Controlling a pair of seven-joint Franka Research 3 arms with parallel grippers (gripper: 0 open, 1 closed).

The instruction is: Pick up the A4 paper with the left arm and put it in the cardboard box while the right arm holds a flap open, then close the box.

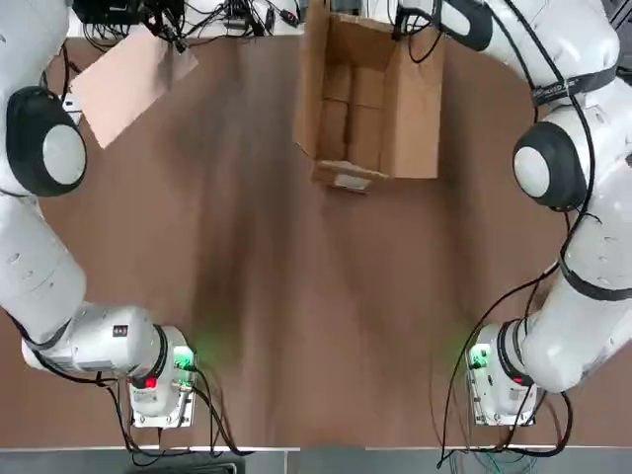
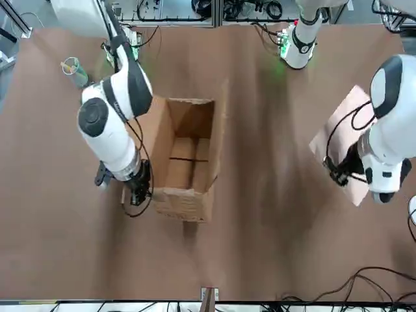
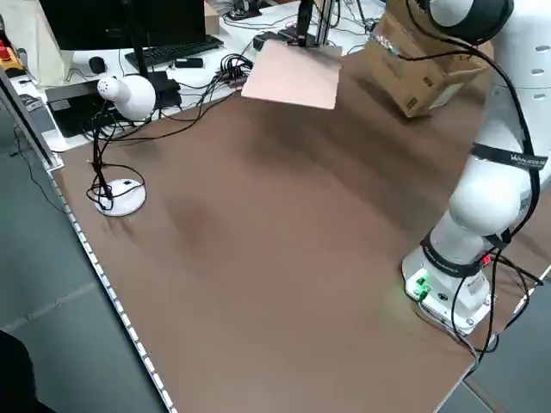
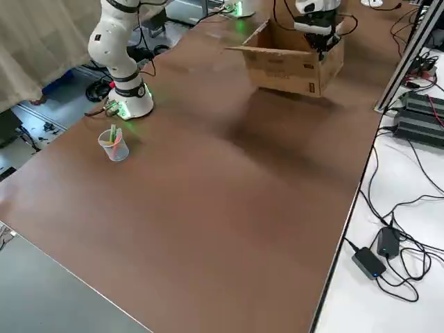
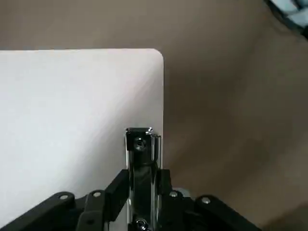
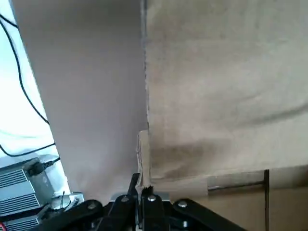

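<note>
Now my left pincer (image 5: 140,192) grips the A4 paper (image 1: 128,84) by its metal clip (image 5: 140,159), holding the sheet above the tabletop (image 1: 296,296) at my far left, well apart from the cardboard box (image 1: 370,104). Meanwhile my right pincer (image 6: 143,197) is clamped thin on the edge of the box's right-hand flap (image 1: 415,109), keeping it spread outward so the box hangs open in the air above the far middle of the tabletop.
</note>
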